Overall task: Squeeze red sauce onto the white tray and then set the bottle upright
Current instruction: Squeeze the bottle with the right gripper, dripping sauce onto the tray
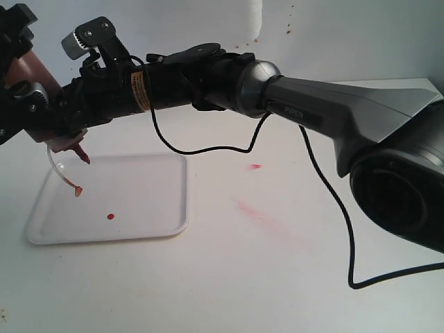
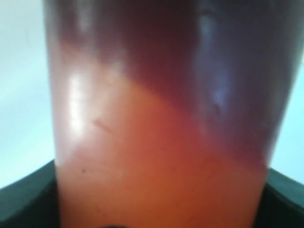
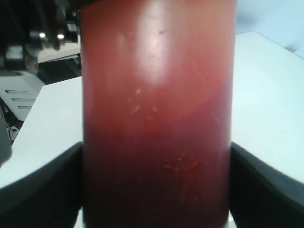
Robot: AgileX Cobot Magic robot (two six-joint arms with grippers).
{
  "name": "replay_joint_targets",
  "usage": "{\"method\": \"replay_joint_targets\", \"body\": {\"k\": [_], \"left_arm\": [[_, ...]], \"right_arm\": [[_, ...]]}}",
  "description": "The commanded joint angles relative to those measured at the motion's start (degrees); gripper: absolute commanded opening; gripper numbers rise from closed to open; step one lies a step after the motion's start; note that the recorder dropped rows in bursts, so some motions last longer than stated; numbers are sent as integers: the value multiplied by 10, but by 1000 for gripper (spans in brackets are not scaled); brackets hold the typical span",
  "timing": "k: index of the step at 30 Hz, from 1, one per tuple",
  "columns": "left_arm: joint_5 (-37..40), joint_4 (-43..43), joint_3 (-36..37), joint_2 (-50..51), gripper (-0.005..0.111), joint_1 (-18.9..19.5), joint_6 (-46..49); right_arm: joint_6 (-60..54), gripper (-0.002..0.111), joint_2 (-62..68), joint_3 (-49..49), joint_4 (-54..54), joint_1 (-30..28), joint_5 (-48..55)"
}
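**Bottle tipped over the tray, both tools on it**

So the bottle [image 1: 29, 72] is up in the air at the far left of the exterior view, tilted with its nozzle [image 1: 82, 156] pointing down over the back-left part of the tray [image 1: 159, 208]. The little tip cap [image 1: 78, 189] dangles on its curved tether just under the nozzle, hanging above the tray.

The right arm reaches all the way across from the right side. The right tool [image 3: 154, 190] is pinching the bottle, with a dark finger snug against each side of the body. The left tool [image 2: 156, 211] is on it too: the bottle fills that wrist view, with dark bits hugging both lower edges, so it looks clamped on as well.

One small round blob of sauce [image 1: 110, 216] sits on the tray, toward its front-middle. The tray lies flat on the white worktop [image 1: 243, 284]. A couple of faint pink smears [image 1: 254, 167] mark the worktop to the right of the tray, and a black cable [image 1: 208, 149] droops from the right arm.
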Motion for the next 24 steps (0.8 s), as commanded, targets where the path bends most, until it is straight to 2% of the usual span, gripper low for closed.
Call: {"method": "replay_joint_targets", "body": {"k": [1, 4, 5, 7, 8, 9, 11, 12, 24], "left_arm": [[-1, 0, -8, -3, 0, -1, -6], [-1, 0, -8, -3, 0, -1, -6], [-1, 0, -8, -3, 0, -1, -6], [-1, 0, -8, -3, 0, -1, -6], [-1, 0, -8, -3, 0, -1, -6], [-1, 0, -8, -3, 0, -1, -6], [-1, 0, -8, -3, 0, -1, -6], [-1, 0, -8, -3, 0, -1, -6], [-1, 0, -8, -3, 0, -1, -6]], "right_arm": [[-1, 0, -7, -6, 33, 3, -8], [-1, 0, -7, -6, 33, 3, -8], [-1, 4, -7, -6, 29, 3, -8], [-1, 25, -7, -6, -2, 3, -8], [-1, 47, -7, -6, -25, 3, -8], [-1, 63, -7, -6, -40, 3, -10], [-1, 93, -7, -6, -50, 3, -10], [-1, 105, -7, -6, -52, 3, -10], [-2, 105, -7, -6, -53, 3, -20]]}}
